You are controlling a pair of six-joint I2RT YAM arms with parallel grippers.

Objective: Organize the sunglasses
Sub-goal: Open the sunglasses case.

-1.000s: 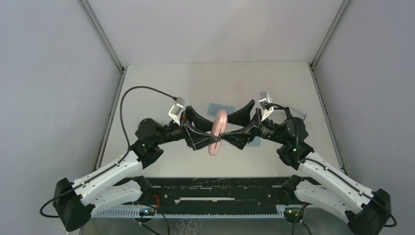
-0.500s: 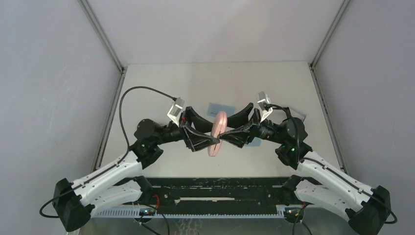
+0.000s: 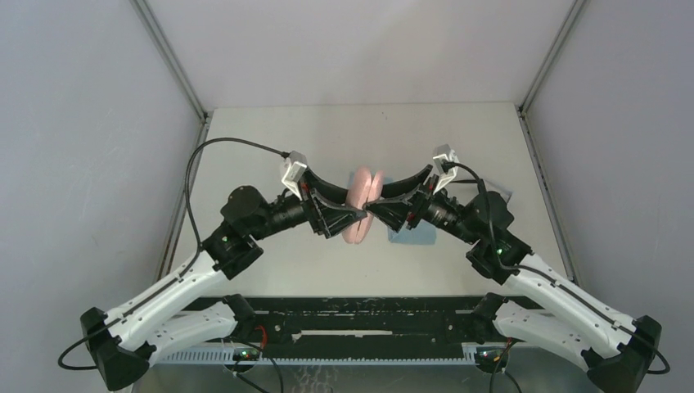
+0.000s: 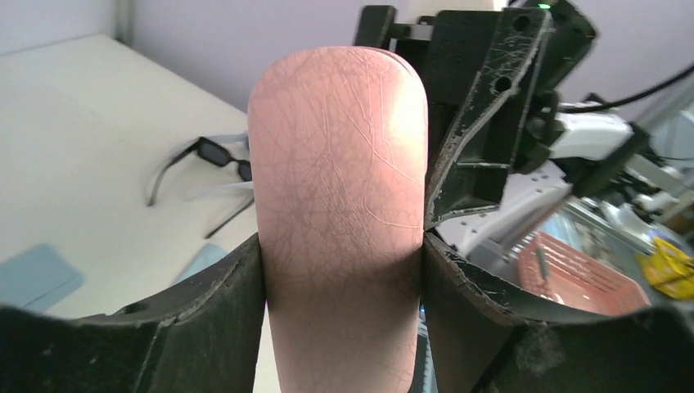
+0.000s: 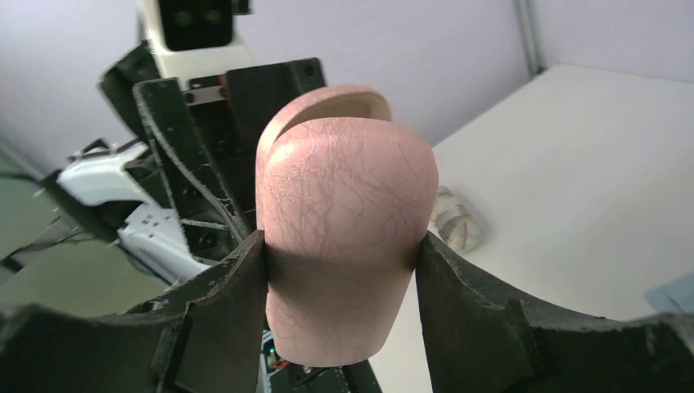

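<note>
Both grippers hold one pink oblong case (image 3: 360,209) upright above the table's middle. My left gripper (image 3: 352,215) is shut on its left half (image 4: 340,205). My right gripper (image 3: 374,215) is shut on its right half (image 5: 348,221). The case is parted at its top, and the right wrist view shows the pale inside of the far shell (image 5: 340,102). The sunglasses (image 4: 209,155), black-framed with dark lenses, lie unfolded on the table beyond the case in the left wrist view. They are hidden in the top view.
A grey-patterned case (image 5: 458,219) lies on the table behind the pink case. Light-blue cloths lie flat near the sunglasses (image 4: 33,274) and under the right arm (image 3: 412,234). Grey walls close in the table's left, right and far sides.
Both grippers have moved a little farther from the bases with the pink case. Its two halves have parted at the top.
</note>
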